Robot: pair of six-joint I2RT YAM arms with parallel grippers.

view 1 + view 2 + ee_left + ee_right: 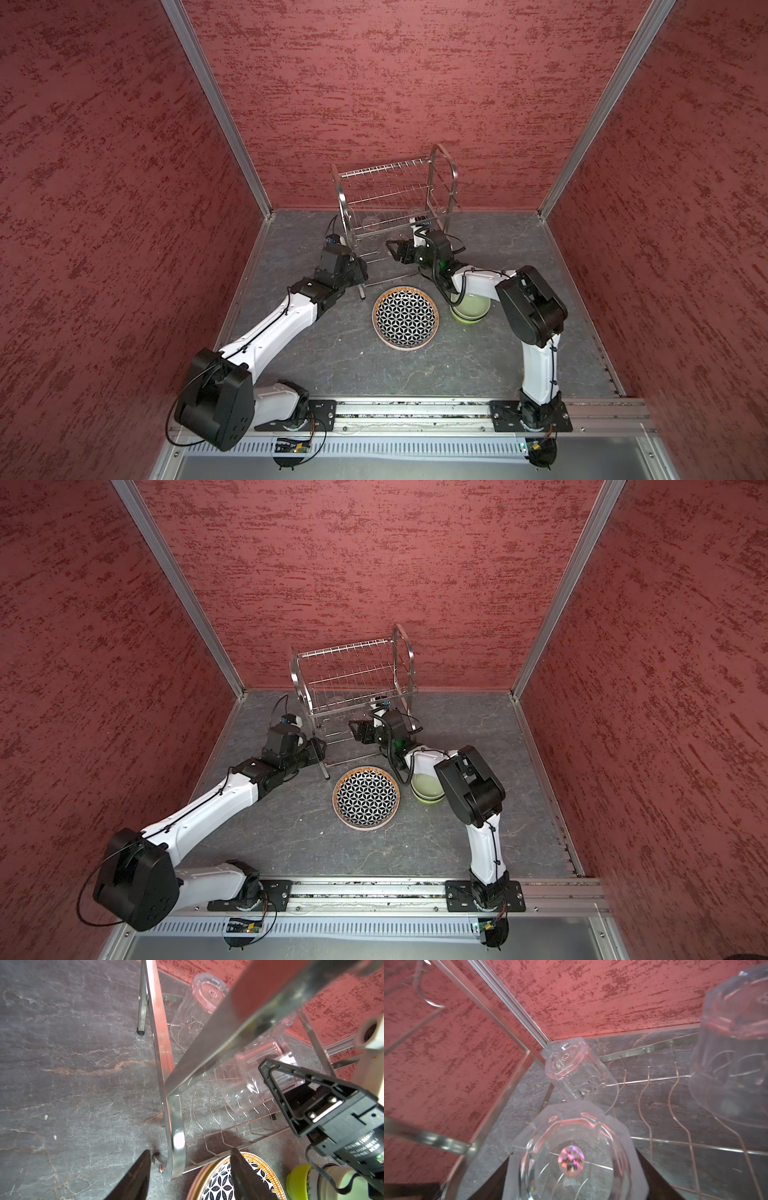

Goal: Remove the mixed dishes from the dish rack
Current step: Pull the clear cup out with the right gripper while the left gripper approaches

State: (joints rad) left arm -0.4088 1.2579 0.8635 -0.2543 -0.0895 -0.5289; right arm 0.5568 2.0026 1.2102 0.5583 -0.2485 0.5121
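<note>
**Colleague:** Where do you stand with the rack?

**Me:** The dish rack (163,1043) sits at the back edge of the table (311,365), and its upper tier is bare. The plates are out, stacked near the table's middle with the black-and-white plate (405,318) on top. The bowls (471,311) are nested just to its right. That leaves three clear tumblers, two upside down on the lower tier's wires and one tilted between my right jaws.

**Colleague:** And the arms?

**Me:** My right gripper (395,251) reaches into the lower tier from the front, jaws either side of the nearest tumbler (571,1157). They have closed on it. My left gripper (190,1150) has its jaws spread. The rack's front left foot is between them, and nothing is pinched.

**Colleague:** How will that tumbler behave?

**Me:** Light and rigid, I'd say, but slick (clear walls give a pad little to bite on). It will be brittle too, if it is glass. I'd hold it across the wall just under the faceted base, where the sides look straightest, and squeeze gently. The second tumbler (577,1070) stands near it, further in, and the third tumbler (733,1064) is off to one side. The upper tier is close overhead, so I'd lift only enough to clear the wires. Then I'd draw it out toward the table's front edge.
</note>
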